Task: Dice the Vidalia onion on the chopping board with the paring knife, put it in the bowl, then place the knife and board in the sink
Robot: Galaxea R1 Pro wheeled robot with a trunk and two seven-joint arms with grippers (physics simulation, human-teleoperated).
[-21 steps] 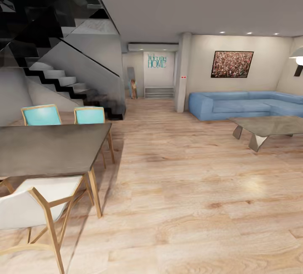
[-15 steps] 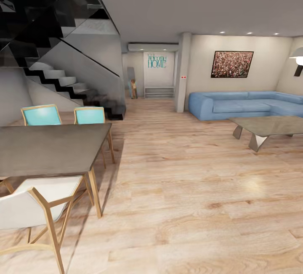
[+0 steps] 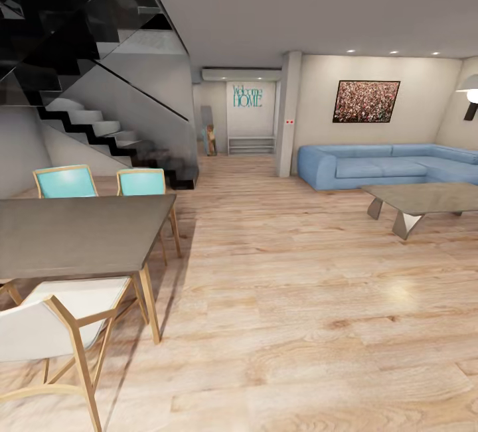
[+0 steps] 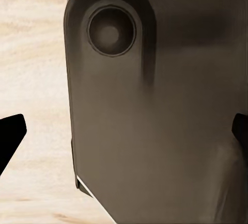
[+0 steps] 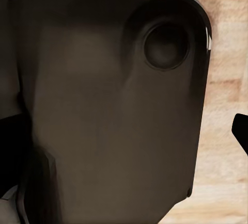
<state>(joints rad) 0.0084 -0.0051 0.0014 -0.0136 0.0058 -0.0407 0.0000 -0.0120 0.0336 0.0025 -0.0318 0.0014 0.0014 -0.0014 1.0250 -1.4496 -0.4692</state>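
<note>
Living rm: dining table [image 3: 79, 233] lower left, blue sofa [image 3: 385, 165] mid right. Left gripper [image 4: 124, 131] fingers wide apart; right gripper [image 5: 124, 126] can't tell.

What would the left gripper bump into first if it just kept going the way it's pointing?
Probably the dark grey robot part right ahead in the left wrist view; the wooden floor lies beyond it. Depth is unclear, so that's a guess.

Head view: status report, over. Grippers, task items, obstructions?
Left gripper open, holding nothing. Right gripper state unclear. No kitchen in sight: dining table, sofa, stairs. Wood floor ahead open, table and chairs close on left.
</note>
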